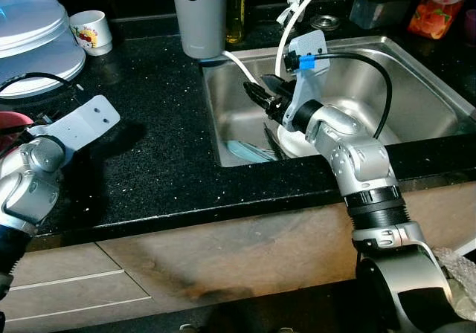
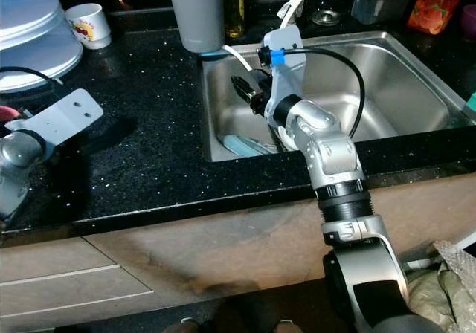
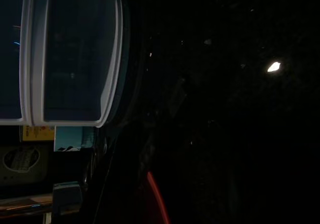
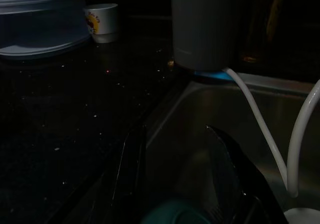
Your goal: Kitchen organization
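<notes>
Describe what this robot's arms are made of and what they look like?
Both arms are chunky silver metal segments with black ribbed joints. Each wrist carries a flat pale-grey plate with small holes. The right pincer has long black fingers; a black cable with a blue plug loops off it.

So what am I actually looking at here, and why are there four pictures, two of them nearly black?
It is a humanoid robot standing at a kitchen counter. The two bright pictures come from a pair of cameras on its head, looking down; the two dark ones come from cameras on its wrists.

Its right arm reaches out over the steel sink, where the right tool hangs with its two black fingers apart, holding nothing, above a light blue dish and a white dish. The right wrist view looks along those fingers.

The left tool rests over the black countertop, and I cannot tell whether it is open. Its wrist view shows the clear plastic container that stands at the back.

Also on the counter: a small white cup and a tall grey appliance with a white cable trailing over the sink.
</notes>
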